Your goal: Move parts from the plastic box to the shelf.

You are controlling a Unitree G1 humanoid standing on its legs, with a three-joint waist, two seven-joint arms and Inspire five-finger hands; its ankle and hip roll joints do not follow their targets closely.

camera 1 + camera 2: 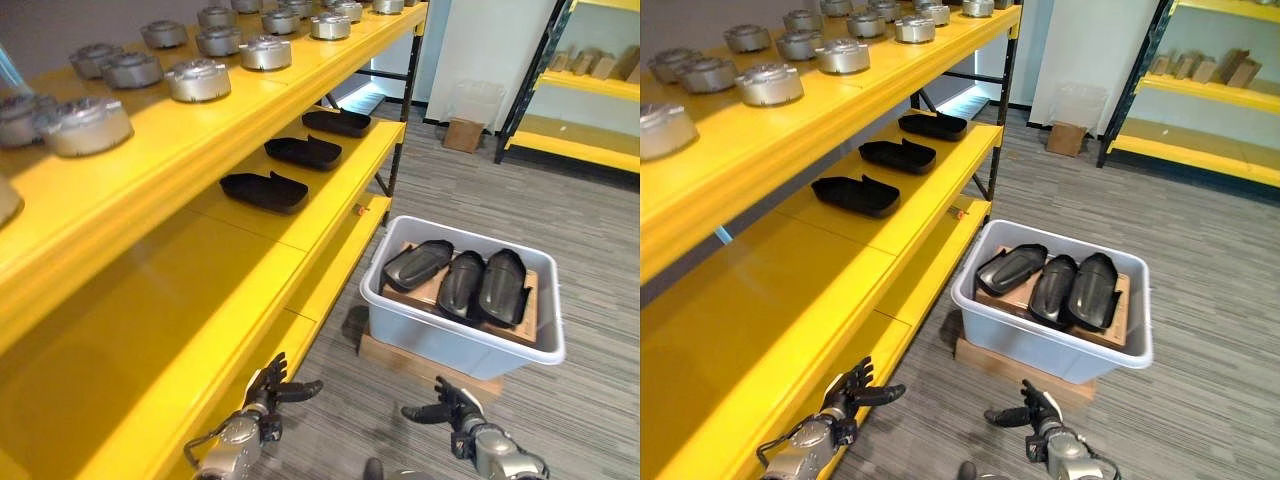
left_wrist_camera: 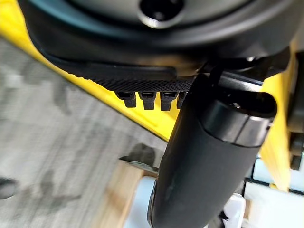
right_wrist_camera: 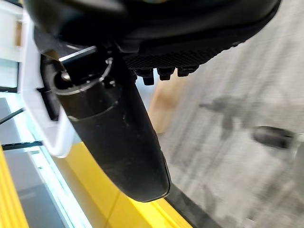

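Pre-grasp: left hand (image 1: 262, 395) and right hand (image 1: 452, 408) empty at bottom of frame, fingers released; next reach into plastic box (image 1: 455, 345) for a black part (image 1: 500, 285)

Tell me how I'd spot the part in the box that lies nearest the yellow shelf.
Find the pale plastic box on the grey floor beside the yellow shelf. Three black curved parts lie in it on cardboard. The one you want is the shelf-side part: it lies slanted, while its two neighbours sit side by side, pointing straight back.
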